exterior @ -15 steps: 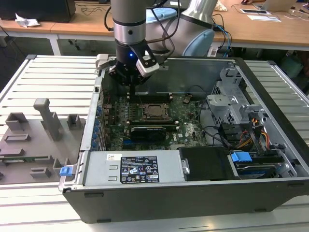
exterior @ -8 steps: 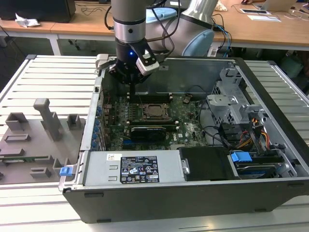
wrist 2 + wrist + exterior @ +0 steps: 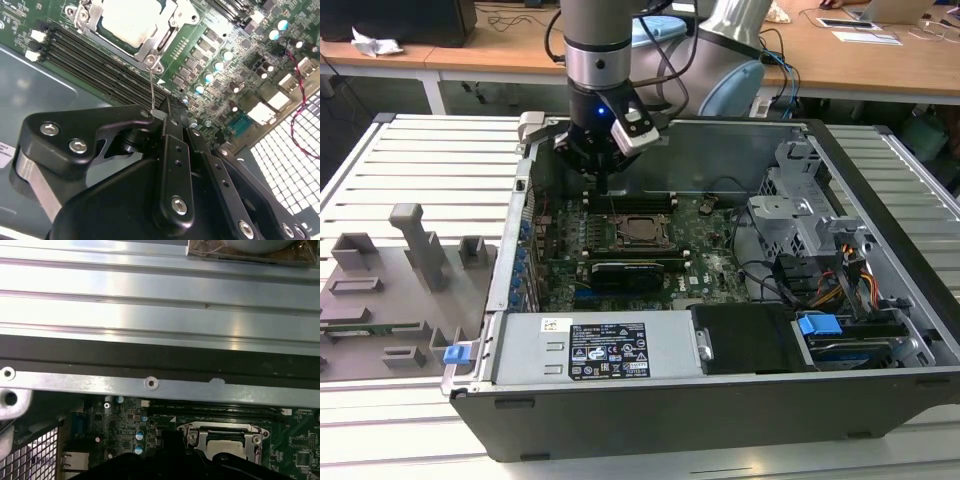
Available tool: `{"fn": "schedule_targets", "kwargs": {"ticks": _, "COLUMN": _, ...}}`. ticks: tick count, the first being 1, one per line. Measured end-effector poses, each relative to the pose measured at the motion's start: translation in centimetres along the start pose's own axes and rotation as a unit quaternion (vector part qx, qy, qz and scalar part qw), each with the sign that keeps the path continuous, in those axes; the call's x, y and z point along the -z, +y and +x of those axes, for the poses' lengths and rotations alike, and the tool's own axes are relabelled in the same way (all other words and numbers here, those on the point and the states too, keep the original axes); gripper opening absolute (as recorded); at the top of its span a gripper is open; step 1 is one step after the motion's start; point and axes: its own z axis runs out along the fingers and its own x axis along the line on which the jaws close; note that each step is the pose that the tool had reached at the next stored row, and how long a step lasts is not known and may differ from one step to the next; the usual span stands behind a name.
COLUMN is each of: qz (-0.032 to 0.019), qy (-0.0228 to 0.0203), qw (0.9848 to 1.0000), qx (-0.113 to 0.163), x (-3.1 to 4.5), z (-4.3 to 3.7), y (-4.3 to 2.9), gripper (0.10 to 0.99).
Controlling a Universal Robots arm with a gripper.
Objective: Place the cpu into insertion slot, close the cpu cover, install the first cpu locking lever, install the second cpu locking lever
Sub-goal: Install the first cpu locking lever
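At the near side of the exterior view lies the grey power supply (image 3: 610,348). Past it, the cpu (image 3: 642,230) sits in the insertion slot (image 3: 624,238), with the cpu cover (image 3: 159,44) shut flat over it. At the slot's 11 o'clock, the gripper (image 3: 605,178) has its jaws closed on the tip of a thin wire locking lever (image 3: 152,85).

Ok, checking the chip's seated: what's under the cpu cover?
The cpu shows through the window in the cpu cover. The insertion slot beneath is hidden by chip and frame. The gripper is shut on a locking lever.
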Motion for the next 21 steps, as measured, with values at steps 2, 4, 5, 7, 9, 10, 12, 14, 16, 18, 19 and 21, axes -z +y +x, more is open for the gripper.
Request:
{"fn": "schedule_targets", "kwargs": {"ticks": 2, "qz": 0.0, "qy": 0.0, "qw": 1.0, "qx": 0.0, "x": -0.04, "z": -0.22, "y": -0.02, "gripper": 0.106}}
{"fn": "schedule_targets", "kwargs": {"ticks": 4, "qz": 0.0001, "qy": 0.0, "qw": 1.0, "qx": 0.0, "x": -0.07, "z": -0.34, "y": -0.02, "gripper": 0.106}}
{"fn": "schedule_targets", "kwargs": {"ticks": 5, "qz": 0.0001, "qy": 0.0001, "qw": 1.0, "qx": 0.0, "x": -0.07, "z": -0.39, "y": -0.03, "gripper": 0.106}}
{"fn": "schedule_targets", "kwargs": {"ticks": 7, "qz": 0.0, "qy": 0.0, "qw": 1.0, "qx": 0.0, "x": -0.1, "z": -0.51, "y": -0.03, "gripper": 0.106}}
{"fn": "schedule_targets", "kwargs": {"ticks": 9, "qz": 0.0, "qy": 0.0, "qw": 1.0, "qx": 0.0, "x": -0.12, "z": -0.59, "y": -0.04, "gripper": 0.106}}
{"fn": "schedule_targets", "kwargs": {"ticks": 10, "qz": 0.0001, "qy": 0.0001, "qw": 1.0, "qx": 0.0, "x": -0.12, "z": -0.63, "y": -0.04, "gripper": 0.106}}
{"fn": "schedule_targets", "kwargs": {"ticks": 12, "qz": 0.0001, "qy": 0.0001, "qw": 1.0, "qx": 0.0, "x": -0.14, "z": -0.85, "y": -0.05, "gripper": 0.106}}
{"fn": "schedule_targets", "kwargs": {"ticks": 14, "qz": 0.0001, "qy": 0.0, "qw": 1.0, "qx": 0.0, "x": -0.16, "z": -1.12, "y": -0.07, "gripper": 0.106}}
{"fn": "schedule_targets", "kwargs": {"ticks": 16, "qz": 0.0001, "qy": 0.0001, "qw": 1.0, "qx": 0.0, "x": -0.18, "z": -1.57, "y": -0.1, "gripper": 0.106}}
{"fn": "schedule_targets", "kwargs": {"ticks": 18, "qz": 0.0001, "qy": 0.0, "qw": 1.0, "qx": 0.0, "x": -0.2, "z": -1.78, "y": -0.11, "gripper": 0.106}}
{"fn": "schedule_targets", "kwargs": {"ticks": 19, "qz": 0.0, "qy": 0.0, "qw": 1.0, "qx": 0.0, "x": -0.21, "z": -1.93, "y": -0.11, "gripper": 0.106}}
{"fn": "schedule_targets", "kwargs": {"ticks": 21, "qz": 0.0001, "qy": 0.0, "qw": 1.0, "qx": 0.0, "x": -0.23, "z": -2.23, "y": -0.13, "gripper": 0.106}}
